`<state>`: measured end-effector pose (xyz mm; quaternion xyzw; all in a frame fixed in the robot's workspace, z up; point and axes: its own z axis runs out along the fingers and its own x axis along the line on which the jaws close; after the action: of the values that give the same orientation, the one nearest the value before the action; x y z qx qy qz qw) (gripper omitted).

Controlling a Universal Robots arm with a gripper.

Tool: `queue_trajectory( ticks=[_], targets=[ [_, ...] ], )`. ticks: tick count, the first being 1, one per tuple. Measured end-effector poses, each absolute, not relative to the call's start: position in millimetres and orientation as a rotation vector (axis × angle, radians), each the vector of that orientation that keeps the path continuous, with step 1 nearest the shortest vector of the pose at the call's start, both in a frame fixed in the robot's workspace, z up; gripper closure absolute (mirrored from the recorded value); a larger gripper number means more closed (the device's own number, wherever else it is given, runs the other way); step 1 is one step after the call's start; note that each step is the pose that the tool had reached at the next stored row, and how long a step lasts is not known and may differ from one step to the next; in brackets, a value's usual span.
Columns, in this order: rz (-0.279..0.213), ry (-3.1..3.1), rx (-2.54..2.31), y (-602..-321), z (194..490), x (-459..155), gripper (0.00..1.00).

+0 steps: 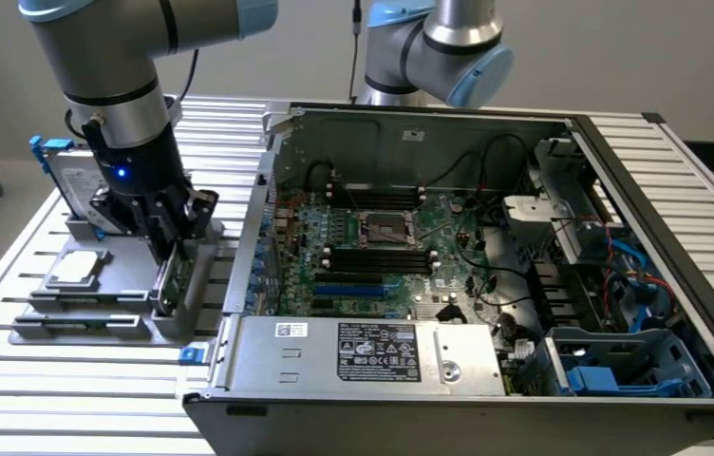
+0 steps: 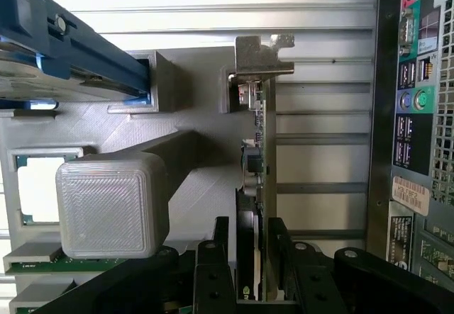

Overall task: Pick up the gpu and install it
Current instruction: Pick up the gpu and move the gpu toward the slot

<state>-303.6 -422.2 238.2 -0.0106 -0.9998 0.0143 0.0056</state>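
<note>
The gpu (image 1: 176, 274) stands on edge in a grey printed holder (image 1: 114, 306) on the exterior view's left, outside the computer case. In the wrist view the gpu (image 2: 259, 159) shows edge-on, its green board and black cooler side by side, with the silver end bracket (image 2: 259, 55) at the far end. My gripper (image 1: 170, 249) has come down over the card. Its black fingers (image 2: 213, 261) stand one on each side of the card, and the gripper (image 2: 247, 261) is open around it.
The open computer case (image 1: 661, 237) lies on the exterior view's right with the motherboard (image 1: 383, 247) and blue slots (image 1: 350, 285) exposed. A hard drive in a blue caddy (image 1: 68, 176) and a silver CPU chip (image 1: 79, 269) share the holder. A second arm (image 1: 440, 47) stands behind the case.
</note>
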Motion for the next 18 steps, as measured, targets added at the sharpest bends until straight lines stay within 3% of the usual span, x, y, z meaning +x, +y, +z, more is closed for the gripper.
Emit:
queue_trajectory(
  ticks=[8,9,18],
  targets=[
    [0.045,-3.131,-0.033,-422.2,237.5,-303.6,0.65],
    [0.045,-3.131,-0.033,-422.2,237.5,-303.6,0.73],
    [0.045,-3.131,-0.033,-422.2,237.5,-303.6,0.73]
  ],
)
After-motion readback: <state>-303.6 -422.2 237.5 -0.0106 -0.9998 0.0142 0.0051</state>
